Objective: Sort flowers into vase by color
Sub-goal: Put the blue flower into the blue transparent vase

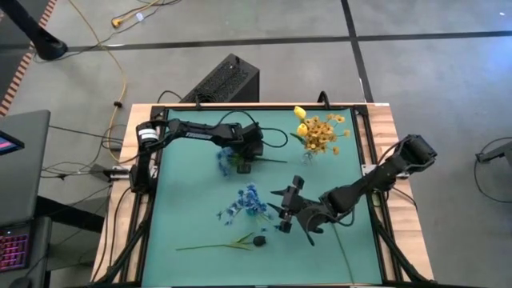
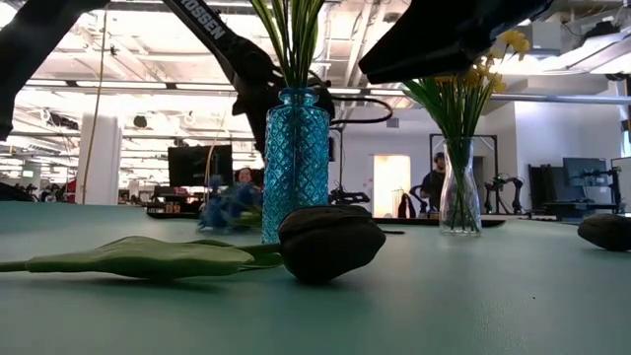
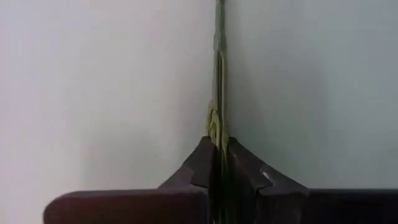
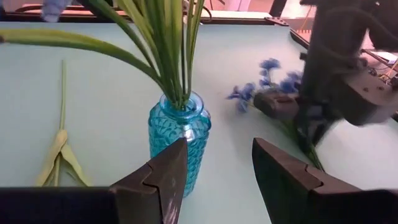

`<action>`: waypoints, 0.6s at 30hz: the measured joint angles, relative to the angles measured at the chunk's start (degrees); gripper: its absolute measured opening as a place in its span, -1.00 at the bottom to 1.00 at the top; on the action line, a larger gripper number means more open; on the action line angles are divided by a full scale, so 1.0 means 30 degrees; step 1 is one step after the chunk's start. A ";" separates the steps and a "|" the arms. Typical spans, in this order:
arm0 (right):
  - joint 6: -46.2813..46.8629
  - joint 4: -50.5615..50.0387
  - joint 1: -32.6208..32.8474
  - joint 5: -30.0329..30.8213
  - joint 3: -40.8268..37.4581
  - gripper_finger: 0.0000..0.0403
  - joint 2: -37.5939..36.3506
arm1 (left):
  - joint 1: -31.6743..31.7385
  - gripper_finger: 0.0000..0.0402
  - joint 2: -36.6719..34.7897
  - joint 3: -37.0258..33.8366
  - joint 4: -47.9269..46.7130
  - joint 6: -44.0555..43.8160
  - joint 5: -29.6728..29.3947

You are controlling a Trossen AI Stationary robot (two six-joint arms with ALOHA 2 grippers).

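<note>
A blue small-bloom spray (image 1: 224,160) lies on the green mat, its thin stalk (image 1: 272,160) running toward the table's right. My left gripper (image 1: 242,166) stands over it, shut on the stalk. A blue glass vase (image 4: 179,137) holding blue blooms and green stalks stands mid-table. My right gripper (image 4: 217,168) is open just to the vase's right, with nothing between its fingers. A clear vase (image 2: 460,202) of yellow flowers (image 1: 320,132) stands at the far right. A dark-budded flower (image 1: 258,239) lies near the front edge. My left gripper pinches the blue spray's green stalk (image 3: 217,127) between its two fingers, close behind the blooms. The fingers come steeply from above and lie across the stalk. The stalk runs on flat along the mat (image 3: 219,37) beyond the fingertips, and the blooms (image 4: 267,81) rest on the table.
The dark-budded flower's long stalk and leaves (image 4: 59,146) stretch toward the table's left along the front. A black box (image 1: 224,80) sits on the floor beyond the far edge. Bare mat (image 1: 184,200) lies at the left.
</note>
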 joint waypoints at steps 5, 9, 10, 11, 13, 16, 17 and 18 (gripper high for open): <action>-0.0631 0.0282 -0.0160 -0.0007 0.0000 0.02 -0.0010 | 0.0310 -0.93 -0.1948 -0.0012 -0.1553 0.0166 -0.1901; -0.0728 0.0382 -0.0198 -0.0015 0.0000 0.02 -0.0020 | 0.0366 -0.96 -0.3776 0.0000 -0.3472 0.0485 -0.3532; -0.0801 0.0392 -0.0237 -0.0022 0.0000 0.02 -0.0020 | 0.0366 -0.97 -0.4310 -0.0007 -0.3870 0.0547 -0.3906; -0.0801 0.0386 -0.0258 -0.0022 0.0000 0.02 -0.0020 | 0.0358 -0.98 -0.4906 -0.0007 -0.4261 0.0651 -0.4376; -0.0807 0.0395 -0.0265 -0.0015 0.0007 0.02 -0.0028 | 0.0258 -0.98 -0.6238 0.0008 -0.4793 0.0699 -0.5615; -0.0845 0.0456 -0.0265 -0.0015 0.0007 0.02 -0.0028 | 0.0035 -0.98 -0.8144 0.0007 -0.5611 0.0858 -0.7391; -0.0845 0.0457 -0.0265 -0.0016 0.0007 0.02 -0.0028 | -0.0103 -0.98 -0.8802 0.0007 -0.5660 0.0878 -0.7949; -0.0845 0.0494 -0.0265 -0.0022 0.0007 0.02 -0.0028 | -0.0238 -0.98 -0.9582 0.0007 -0.5613 0.0874 -0.8507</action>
